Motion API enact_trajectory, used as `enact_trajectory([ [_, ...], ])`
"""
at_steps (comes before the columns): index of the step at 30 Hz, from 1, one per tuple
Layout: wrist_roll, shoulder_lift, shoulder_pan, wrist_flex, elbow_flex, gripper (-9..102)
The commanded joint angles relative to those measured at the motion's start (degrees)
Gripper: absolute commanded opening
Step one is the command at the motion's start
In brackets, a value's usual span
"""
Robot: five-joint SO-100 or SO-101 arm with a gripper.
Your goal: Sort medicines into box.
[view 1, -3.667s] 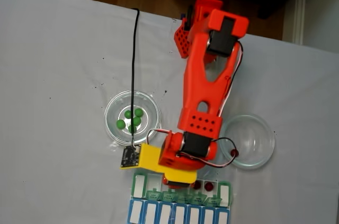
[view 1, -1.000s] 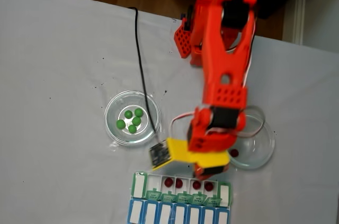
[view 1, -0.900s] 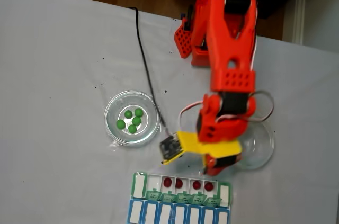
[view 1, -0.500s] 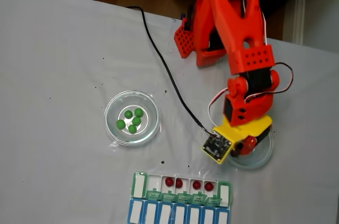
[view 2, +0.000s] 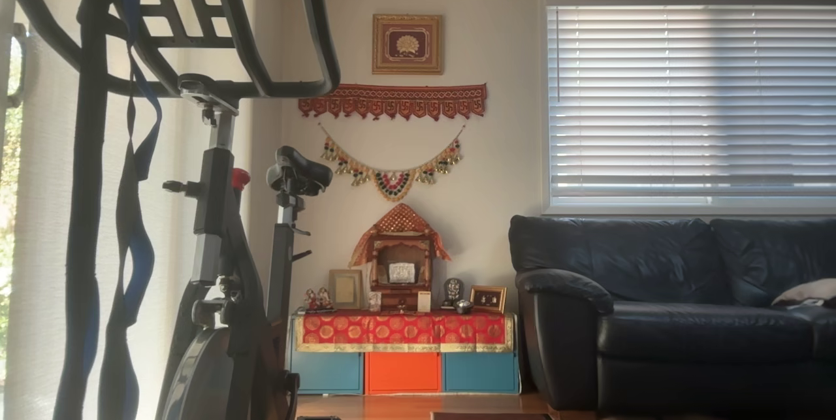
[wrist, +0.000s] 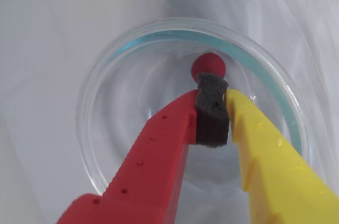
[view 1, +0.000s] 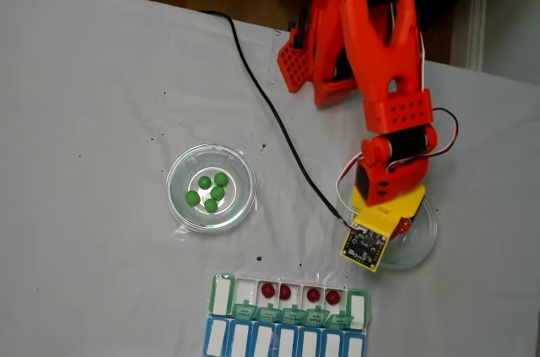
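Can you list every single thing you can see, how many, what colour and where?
Green balls: five, green, in the left glass dish in the fixed view.
Red balls: four, dark red, in the box's open compartments; a fifth red ball in the right dish.
Dishes: two, clear glass, left and right on the table.
Box: one, white with green and blue lids, at the bottom edge in the fixed view.
Table: one, white cloth.
Cable: one, black, running to the wrist camera.
Exercise bike, sofa, shrine: one each, in the other view.
Gripper: one, red and yellow fingers, nearly closed on its foam pad, just behind the ball.
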Motion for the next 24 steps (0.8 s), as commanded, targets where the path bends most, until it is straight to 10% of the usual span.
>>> enact_trajectory([
  [1, -1.5, 0.7, -1.3, -2.0, -0.4, 1],
  [24, -2.5, -4.8, -3.2, -12.0, 4.2, 20],
])
